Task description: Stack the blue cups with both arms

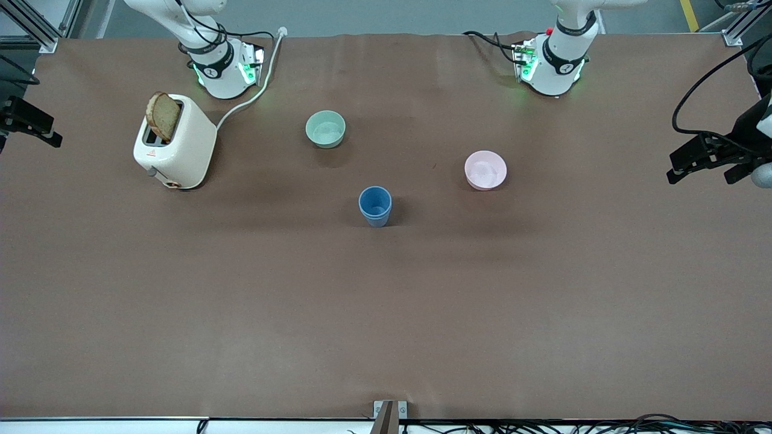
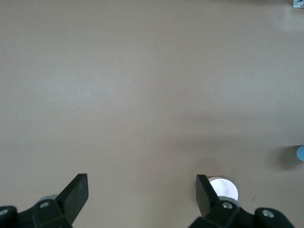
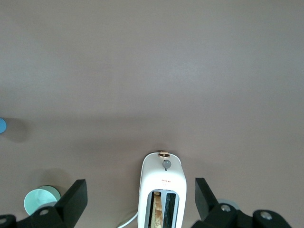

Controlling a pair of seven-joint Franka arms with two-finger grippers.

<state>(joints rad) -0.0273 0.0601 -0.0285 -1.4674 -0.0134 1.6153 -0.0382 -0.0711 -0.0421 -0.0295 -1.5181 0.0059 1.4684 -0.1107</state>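
Note:
The blue cups (image 1: 375,206) stand upright in the middle of the table, one nested in the other, showing a double rim. A sliver of them shows at the edge of the left wrist view (image 2: 300,153) and of the right wrist view (image 3: 2,125). My left gripper (image 1: 702,160) is open and empty, high up over the left arm's end of the table; it also shows in its wrist view (image 2: 141,191). My right gripper (image 1: 30,123) is open and empty, high up at the right arm's end, over the toaster in its wrist view (image 3: 141,192).
A mint-green bowl (image 1: 325,128) sits farther from the front camera than the cups. A pink bowl (image 1: 485,169) sits toward the left arm's end. A white toaster (image 1: 175,144) with a slice of bread (image 1: 163,116) stands near the right arm's base, its cord (image 1: 253,96) trailing.

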